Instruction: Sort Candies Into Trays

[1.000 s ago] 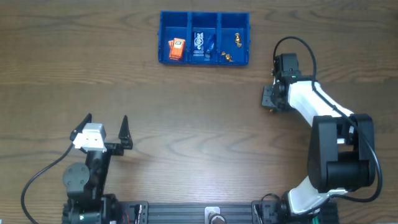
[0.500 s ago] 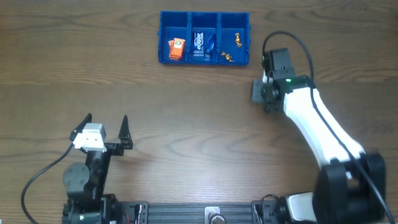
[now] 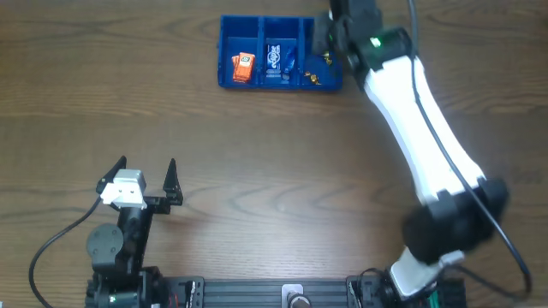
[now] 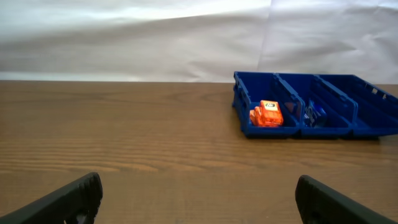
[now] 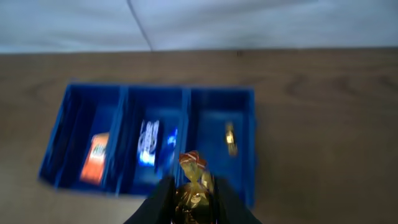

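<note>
A blue three-compartment tray (image 3: 257, 18) stands at the table's far side. Orange candies (image 3: 243, 68) lie in its left bin, blue ones (image 3: 276, 58) in the middle, gold ones (image 3: 313, 79) in the right. My right gripper (image 3: 329, 36) hangs at the tray's right end. In the right wrist view this gripper (image 5: 193, 194) is shut on a gold-wrapped candy (image 5: 191, 179), raised near the tray (image 5: 155, 89), in line with the wall between the middle and right bins. My left gripper (image 3: 145, 175) stands open and empty near the front left, far from the tray (image 4: 273, 130).
The white right arm (image 3: 411, 111) stretches diagonally from the front right across to the tray. Bare wood surrounds the tray and fills the table's middle. A white backdrop (image 4: 137, 37) rises behind the table's far edge.
My right arm has swung from the table's right middle up and left to the tray's right end, carrying the gold candy. The left arm has not moved.
</note>
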Motion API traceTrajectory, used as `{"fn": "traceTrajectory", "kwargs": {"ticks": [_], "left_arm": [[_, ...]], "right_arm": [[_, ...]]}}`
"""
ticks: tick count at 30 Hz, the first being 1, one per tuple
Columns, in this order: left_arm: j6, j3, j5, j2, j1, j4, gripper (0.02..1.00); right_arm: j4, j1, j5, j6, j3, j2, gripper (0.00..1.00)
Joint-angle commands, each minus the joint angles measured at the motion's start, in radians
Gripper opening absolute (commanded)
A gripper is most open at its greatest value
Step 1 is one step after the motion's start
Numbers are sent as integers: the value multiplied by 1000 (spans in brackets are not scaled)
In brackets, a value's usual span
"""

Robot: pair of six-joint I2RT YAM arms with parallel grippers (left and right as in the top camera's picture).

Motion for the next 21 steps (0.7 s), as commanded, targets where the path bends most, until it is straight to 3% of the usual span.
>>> {"fn": "traceTrajectory", "kwargs": {"ticks": [1,11,17,20,21], "left_arm": [[14,-19,11,-6,6,-32,996],[14,-19,11,-6,6,-32,998],[14,-19,11,-6,6,-32,998],[14,-19,11,-6,6,-32,998],[14,-19,11,-6,6,-32,998]], "right_arm": [[21,-13,28,5,64,140,128],[57,-31,29,33,64,254,139],[77,-32,29,29,64,276,340],[83,-32,28,20,64,277,360],[86,-32,28,13,64,277,432]]}}
